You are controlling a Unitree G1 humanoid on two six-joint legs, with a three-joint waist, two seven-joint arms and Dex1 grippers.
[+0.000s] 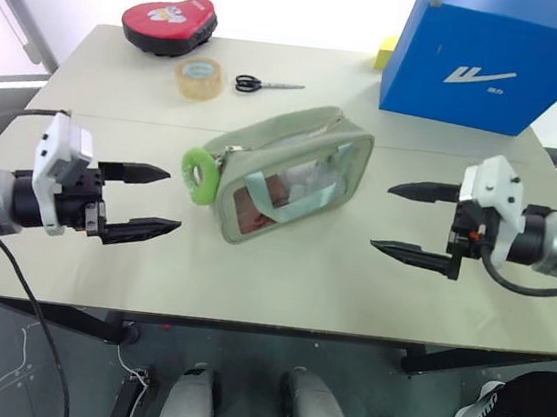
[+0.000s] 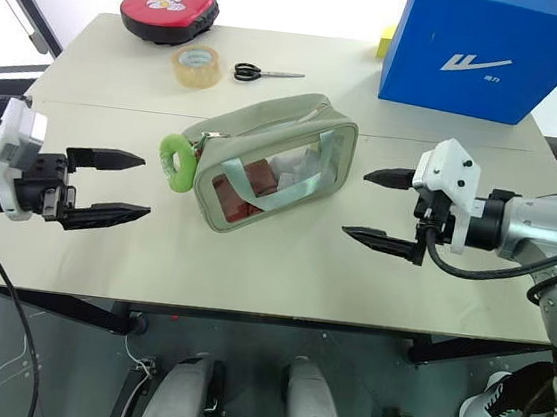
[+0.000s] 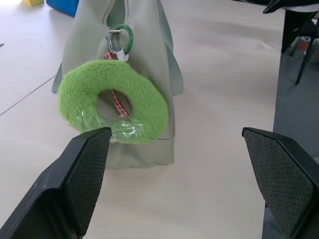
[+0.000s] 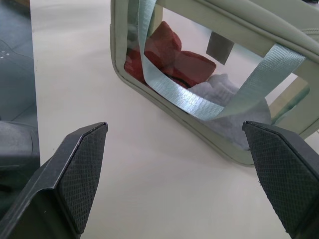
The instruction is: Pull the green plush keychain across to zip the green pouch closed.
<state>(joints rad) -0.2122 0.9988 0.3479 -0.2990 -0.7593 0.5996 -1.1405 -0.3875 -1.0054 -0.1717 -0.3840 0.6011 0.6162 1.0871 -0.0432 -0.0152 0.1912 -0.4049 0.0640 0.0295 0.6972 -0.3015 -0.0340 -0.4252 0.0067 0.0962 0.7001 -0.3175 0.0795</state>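
Zipping not yet begun: both grippers hang spread and empty either side of the pouch.

The left gripper [image 1: 149,199] hovers with fingers apart, holding nothing, just short of the green plush keychain [image 1: 200,174], which hangs at the left end of the green pouch [image 1: 292,175] lying mid-table [image 1: 122,80]; the right gripper [image 1: 408,221] waits beyond the pouch's right end, likewise spread and empty. I judge the whole pull is still to do: grasp the ring, brace the pouch, draw it across. The left wrist view shows the ring's clip [image 3: 120,41] at the zipper end and plastic wrap on its lower edge; the right wrist view shows the red contents [image 4: 169,55] behind the window and strap [image 4: 199,102].
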